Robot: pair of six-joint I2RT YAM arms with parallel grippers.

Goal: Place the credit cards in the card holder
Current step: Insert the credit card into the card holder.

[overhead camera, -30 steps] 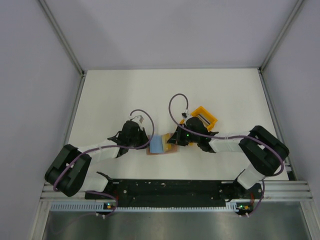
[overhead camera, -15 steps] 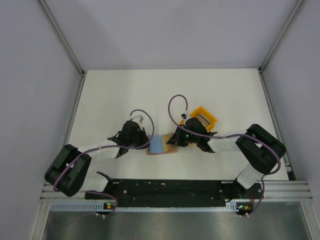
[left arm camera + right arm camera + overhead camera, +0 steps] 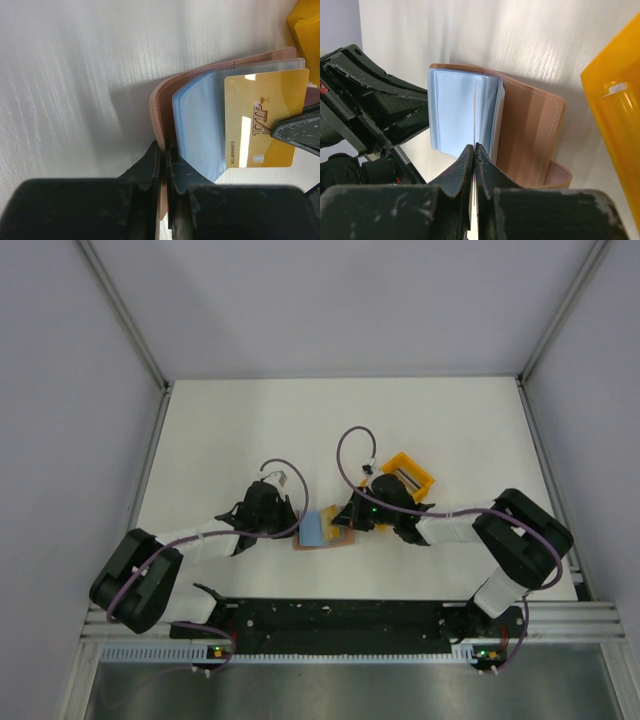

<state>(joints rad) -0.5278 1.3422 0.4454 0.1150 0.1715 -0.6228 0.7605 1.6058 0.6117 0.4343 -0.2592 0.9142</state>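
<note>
The tan card holder (image 3: 322, 539) lies open on the table between the arms, with light blue plastic sleeves (image 3: 197, 131) inside it. My left gripper (image 3: 164, 150) is shut on the edge of its tan cover (image 3: 161, 107). My right gripper (image 3: 474, 148) is shut on a gold credit card marked VIP (image 3: 262, 117). That card shows edge-on in the right wrist view (image 3: 475, 117), with its front end still in front of the blue sleeves (image 3: 454, 114). The tan inner face (image 3: 530, 132) lies to the right of the card. Other cards seem to stand in the yellow tray.
A bright yellow tray (image 3: 410, 478) stands just behind the right gripper (image 3: 347, 517); it also shows in the right wrist view (image 3: 615, 100) and the left wrist view (image 3: 306, 25). The left gripper (image 3: 290, 523) is close to the right gripper across the holder. White walls enclose the table.
My right gripper has moved a little to the left with the gold card, toward the blue sleeves. The left arm and the holder have stayed put.
</note>
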